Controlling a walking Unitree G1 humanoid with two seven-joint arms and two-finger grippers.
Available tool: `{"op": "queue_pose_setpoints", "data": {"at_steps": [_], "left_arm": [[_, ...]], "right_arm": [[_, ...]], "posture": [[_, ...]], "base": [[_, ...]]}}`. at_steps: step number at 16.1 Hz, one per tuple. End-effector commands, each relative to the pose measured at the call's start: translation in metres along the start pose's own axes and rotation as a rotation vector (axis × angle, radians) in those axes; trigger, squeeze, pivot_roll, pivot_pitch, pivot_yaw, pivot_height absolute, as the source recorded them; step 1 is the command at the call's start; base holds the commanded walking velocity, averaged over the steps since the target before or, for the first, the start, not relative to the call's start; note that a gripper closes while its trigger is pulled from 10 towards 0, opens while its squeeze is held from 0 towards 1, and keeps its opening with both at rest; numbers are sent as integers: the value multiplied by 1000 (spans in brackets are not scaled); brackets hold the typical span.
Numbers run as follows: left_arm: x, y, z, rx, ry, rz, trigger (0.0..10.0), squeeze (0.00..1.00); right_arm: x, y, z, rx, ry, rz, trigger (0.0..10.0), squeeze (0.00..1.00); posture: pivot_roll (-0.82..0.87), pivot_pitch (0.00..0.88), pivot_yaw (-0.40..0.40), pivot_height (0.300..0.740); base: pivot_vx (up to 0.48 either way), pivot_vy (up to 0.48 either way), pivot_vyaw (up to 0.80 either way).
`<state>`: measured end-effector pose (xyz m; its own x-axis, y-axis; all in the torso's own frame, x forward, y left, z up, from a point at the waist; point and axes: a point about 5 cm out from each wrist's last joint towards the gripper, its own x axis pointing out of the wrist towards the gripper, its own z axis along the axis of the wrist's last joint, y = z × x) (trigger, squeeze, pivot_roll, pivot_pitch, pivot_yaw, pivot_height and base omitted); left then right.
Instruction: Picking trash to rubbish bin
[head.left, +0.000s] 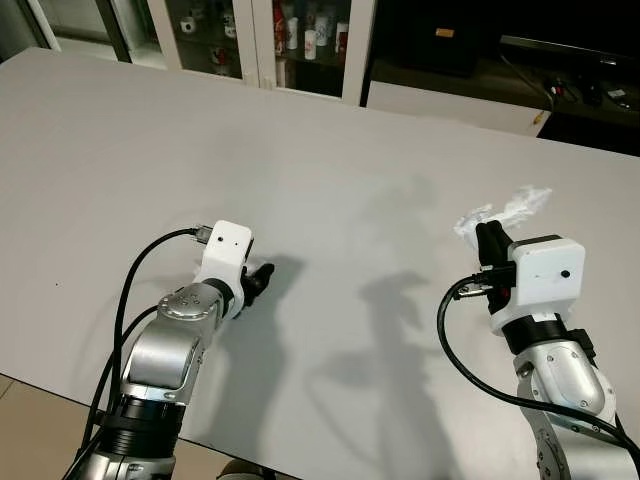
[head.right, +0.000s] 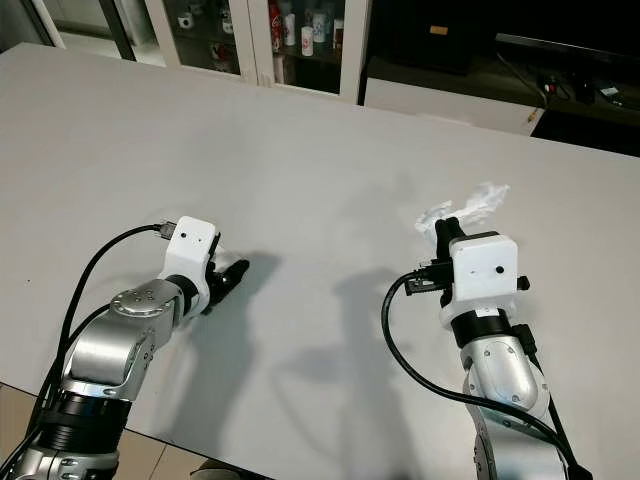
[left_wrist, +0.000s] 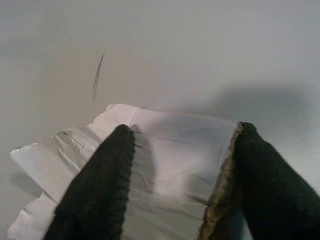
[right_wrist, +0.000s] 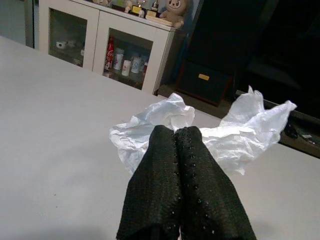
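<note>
Two silver arms are seen over a wide white table (head.left: 330, 160) in the left eye view. The left gripper (head.left: 262, 278) is held low at the tabletop, near the table's front edge, with its shadow cast just beside it; from this view its grip cannot be judged. The right gripper (head.left: 489, 240) is raised on the robot's right, and a crumpled white tissue (head.left: 512, 209) is seen sticking out past its black fingers. A glass-fronted cabinet (head.left: 270, 40) with small bottles and cups is seen beyond the far edge of the table. In the right eye view the same layout is shown, with the tissue (head.right: 470, 206) bunched at the tip of the right gripper (head.right: 447, 232). In the left wrist view, the two black fingers (left_wrist: 95, 190) are spread apart, and a flat, creased piece of white paper (left_wrist: 170, 160) is seen between them against the table surface; whether it is actually pinched cannot be told. A short dark mark (left_wrist: 97, 76) is seen on the table beyond the paper. In the right wrist view, the fingers (right_wrist: 165, 185) are pressed tightly together, and the crumpled tissue (right_wrist: 235, 135) is clamped at their tips, held clear above the table.
</note>
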<state>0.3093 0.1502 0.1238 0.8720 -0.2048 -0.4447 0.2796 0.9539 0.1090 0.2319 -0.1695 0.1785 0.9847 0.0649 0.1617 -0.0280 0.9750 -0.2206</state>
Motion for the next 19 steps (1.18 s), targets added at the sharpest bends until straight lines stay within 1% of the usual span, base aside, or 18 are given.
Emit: {"op": "queue_pose_setpoints", "data": {"at_steps": [1,11,14,16,18,19], "left_arm": [[3,-6,-28,-53,130,-41,0,0],[4,-10,-25,-83,114,-52,0,0],[4,-11,-10,-61,40,-44,0,0],[5,-12,2,-22,-44,-35,0,0],[5,-12,9,-20,-96,-21,0,0],[5,-12,15,9,-141,-17,0,0]], "right_arm": [[0,-3,0,-7,-8,-9,10000,0],[1,-4,0,-10,-9,-9,10000,0],[2,-5,-1,-10,-9,-9,10000,0],[3,-5,-1,-11,-11,-11,10000,0],[3,-5,0,-12,-13,-14,10000,0],[3,-6,0,-14,-15,-16,10000,0]], "posture": [[134,136,-20,740],[135,134,-28,740],[135,134,-28,740],[135,134,-28,740],[135,134,-28,740],[135,134,-28,740]], "base": [[0,0,0],[0,0,0],[0,0,0],[0,0,0],[0,0,0],[0,0,0]]}}
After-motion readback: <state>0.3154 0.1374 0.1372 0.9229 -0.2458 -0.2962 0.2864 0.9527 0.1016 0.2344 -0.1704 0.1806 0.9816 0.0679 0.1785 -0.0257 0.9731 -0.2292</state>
